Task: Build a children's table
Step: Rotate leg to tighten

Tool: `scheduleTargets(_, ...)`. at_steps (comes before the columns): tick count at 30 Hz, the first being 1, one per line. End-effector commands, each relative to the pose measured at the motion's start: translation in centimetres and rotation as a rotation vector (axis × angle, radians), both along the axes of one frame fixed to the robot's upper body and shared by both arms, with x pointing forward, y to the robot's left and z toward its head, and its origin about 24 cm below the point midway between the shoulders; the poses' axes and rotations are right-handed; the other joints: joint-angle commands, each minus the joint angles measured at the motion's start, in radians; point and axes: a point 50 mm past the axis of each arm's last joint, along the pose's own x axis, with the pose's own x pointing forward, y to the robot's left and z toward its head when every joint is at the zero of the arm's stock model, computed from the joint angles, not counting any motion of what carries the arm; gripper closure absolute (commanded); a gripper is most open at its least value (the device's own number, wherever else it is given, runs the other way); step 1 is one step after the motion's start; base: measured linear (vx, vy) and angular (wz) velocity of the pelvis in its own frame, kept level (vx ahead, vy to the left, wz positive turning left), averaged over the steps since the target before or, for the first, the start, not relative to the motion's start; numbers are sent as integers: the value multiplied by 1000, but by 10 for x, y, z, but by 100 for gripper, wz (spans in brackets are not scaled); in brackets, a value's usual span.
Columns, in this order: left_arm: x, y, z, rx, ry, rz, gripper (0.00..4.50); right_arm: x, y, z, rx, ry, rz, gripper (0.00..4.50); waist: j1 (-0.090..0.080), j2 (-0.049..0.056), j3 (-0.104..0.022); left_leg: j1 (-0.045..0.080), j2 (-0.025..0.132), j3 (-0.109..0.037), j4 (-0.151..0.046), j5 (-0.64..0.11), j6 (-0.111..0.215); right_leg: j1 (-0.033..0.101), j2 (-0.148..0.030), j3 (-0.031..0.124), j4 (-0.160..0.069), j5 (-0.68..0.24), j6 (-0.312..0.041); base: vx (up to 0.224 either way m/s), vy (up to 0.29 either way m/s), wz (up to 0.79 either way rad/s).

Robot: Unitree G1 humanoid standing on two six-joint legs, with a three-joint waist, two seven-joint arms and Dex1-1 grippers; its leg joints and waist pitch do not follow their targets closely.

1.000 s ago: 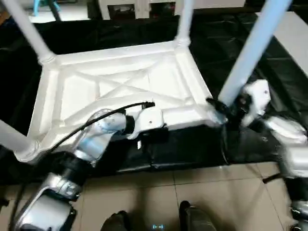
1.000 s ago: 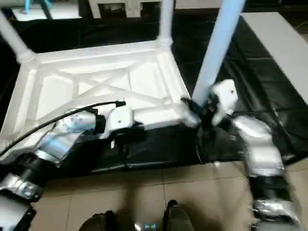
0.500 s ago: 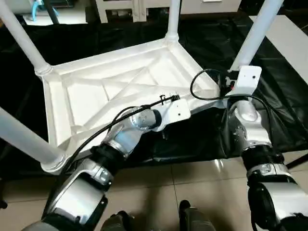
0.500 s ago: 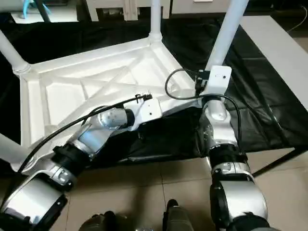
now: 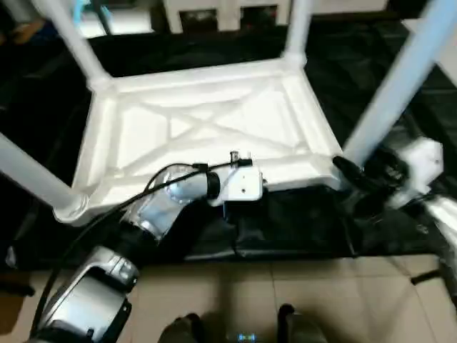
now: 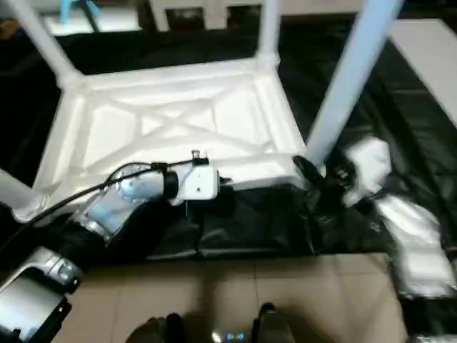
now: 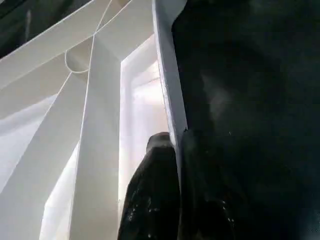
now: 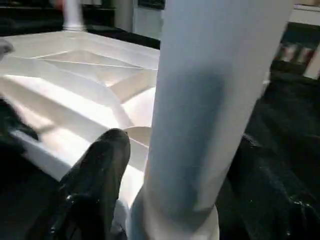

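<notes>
The children's table lies upside down: a white tabletop with an X-ribbed underside and a white tube leg standing up from each corner. My left gripper is shut on the near rim, one black finger inside the rim and the other outside. My right gripper is at the near right leg, just above its socket. Its fingers stand on either side of the tube with small gaps, open.
The tabletop rests on a black-draped work table whose near edge meets a tiled floor. My feet show at the bottom. A pale surface lies at the far right, white furniture at the back.
The head views have shifted and tilted with the camera. My left gripper stays pinched on the near rim. My right gripper stays at the near right leg, its fingers now apart from the tube.
</notes>
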Motion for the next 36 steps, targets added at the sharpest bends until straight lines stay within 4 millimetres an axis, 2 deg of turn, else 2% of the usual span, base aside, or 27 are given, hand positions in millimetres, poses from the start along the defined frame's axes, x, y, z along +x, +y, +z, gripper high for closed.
scheduleTargets(1,3,6,-10,16,11,40,450,-9,13,22,-15,-85,128,104,0,-40,-89,8,0,5,-35,-86,237,71,3,3,-24,-47,-276,0,0,0)
scheduleTargets(3,5,3,-8,12,-7,31,450,-12,7,25,-23,-94,88,98,0,-40,-88,8,0,6,-36,-86,235,69,1,1,-27,-81,-268,0,0,0)
scheduleTargets(4,6,-4,-4,6,-34,12,450,-14,1,27,-21,-103,23,86,1,-42,-85,12,1,8,-37,-110,224,66,0,2,-34,-130,-260,0,0,0)
scheduleTargets(7,8,-10,-1,2,-54,-7,450,-19,-1,28,-11,-98,-10,56,2,-46,-79,11,0,7,-42,-167,187,61,0,3,-47,-254,-216,0,0,0)
scheduleTargets(8,11,-18,4,-7,-73,-22,450,-23,-1,26,6,-83,-36,50,3,-40,-77,13,1,6,-45,-199,167,57,-1,3,-51,-299,-204,0,0,0)
scheduleTargets(9,11,-18,4,-7,-73,-22,450,-23,-1,26,6,-83,-36,39,4,-41,-76,16,0,8,-45,-209,162,54,1,4,-55,-311,-194,0,0,0)
scheduleTargets(10,12,-25,8,-11,-93,-41,450,-27,-1,24,13,-78,-72,39,8,-36,-79,23,2,10,-45,-224,152,48,1,6,-58,-315,-189,0,0,0)
scheduleTargets(11,14,-31,12,-17,-111,-57,450,-30,-2,21,22,-75,-117,19,7,-36,-77,20,1,9,-46,-224,149,49,3,6,-57,-308,-187,0,0,0)
scheduleTargets(12,15,-34,15,-25,-112,-62,450,-31,-1,20,33,-78,-135,13,11,-29,-78,21,0,12,-45,-223,142,46,4,5,-57,-288,-183,0,0,0)
scheduleTargets(13,16,-36,16,-32,-111,-65,450,-31,0,19,41,-78,-146,8,13,-31,-80,22,1,12,-46,-222,140,47,2,4,-55,-277,-185,0,0,0)
scheduleTargets(14,17,-37,16,-26,-121,-61,450,-32,1,19,44,-78,-158,3,16,-27,-80,18,0,11,-47,-219,137,50,2,1,-50,-259,-187,0,0,0)
scheduleTargets(15,18,-38,17,-19,-134,-60,450,-32,2,18,43,-77,-164,3,15,-32,-81,16,0,11,-46,-211,142,50,2,0,-51,-244,-182,0,0,0)
scheduleTargets(16,19,-39,18,-25,-142,-55,450,-34,5,18,42,-82,-163,3,16,-28,-82,13,0,10,-46,-201,145,53,-2,-1,-48,-228,-185,0,0,0)
scheduleTargets(19,24,-38,22,-42,-169,-32,450,-37,15,17,72,-81,-144,3,16,-29,-85,9,-2,9,-43,-182,159,55,-2,-3,-44,-192,-182,0,0,0)
scheduleTargets(21,27,-35,27,-80,-167,-7,450,-41,25,16,98,-72,-115,3,17,-28,-87,5,-3,8,-40,-150,176,57,-3,-5,-38,-132,-192,0,0,0)
scheduleTargets(23,29,-33,29,-111,-151,2,398,-42,29,15,99,-66,-102,0,18,-31,-86,3,-3,7,-41,-146,179,60,-6,-6,-36,-126,-192,0,0,0)
scheduleTargets(24,28,-33,31,-144,-123,0,385,-43,31,14,102,-59,-93,0,18,-39,-88,2,-4,7,-40,-140,181,62,-9,-5,-32,-123,-196,0,0,0)
scheduleTargets(25,28,-32,33,-171,-112,-5,378,-42,31,14,103,-60,-92,0,18,-37,-88,1,-3,7,-39,-138,185,61,-8,-5,-33,-121,-198,0,0,0)
scheduleTargets(26,26,-32,36,-200,-103,-24,367,-41,31,15,110,-64,-89,0,18,-37,-89,0,-3,7,-38,-127,192,62,-9,-6,-30,-111,-201,0,0,0)
scheduleTargets(27,25,-32,38,-207,-103,-34,353,-40,30,16,110,-71,-88,0,17,-47,-89,0,-3,9,-38,-123,197,62,-9,-6,-31,-108,-205,0,0,0)
scheduleTargets(28,25,-31,39,-211,-109,-43,343,-39,27,18,106,-81,-88,0,18,-42,-87,-3,-2,8,-38,-120,202,62,-11,-6,-29,-111,-210,0,0,0)
scheduleTargets(29,25,-31,40,-209,-112,-46,337,-39,26,19,103,-85,-88,0,15,-47,-86,-4,-2,8,-37,-124,209,63,-11,-7,-30,-121,-207,0,0,0)
scheduleTargets(31,26,-29,41,-191,-125,-44,331,-39,22,22,107,-82,-75,0,14,-46,-84,0,-1,9,-36,-133,212,59,-10,-5,-32,-151,-196,0,0,0)
scheduleTargets(32,28,-27,41,-184,-130,-37,309,-39,19,24,107,-78,-59,0,13,-48,-84,1,-1,9,-37,-133,215,61,-9,-4,-32,-153,-195,0,0,0)
scheduleTargets(35,29,-25,43,-177,-147,-27,292,-40,14,28,97,-79,-44,0,14,-46,-85,0,-1,8,-34,-115,218,62,-9,-4,-30,-141,-193,0,0,0)
scheduleTargets(36,30,-24,46,-193,-156,-21,283,-40,6,32,77,-92,-65,0,14,-45,-85,0,-1,8,-33,-111,220,60,-8,-4,-30,-135,-194,0,0,0)
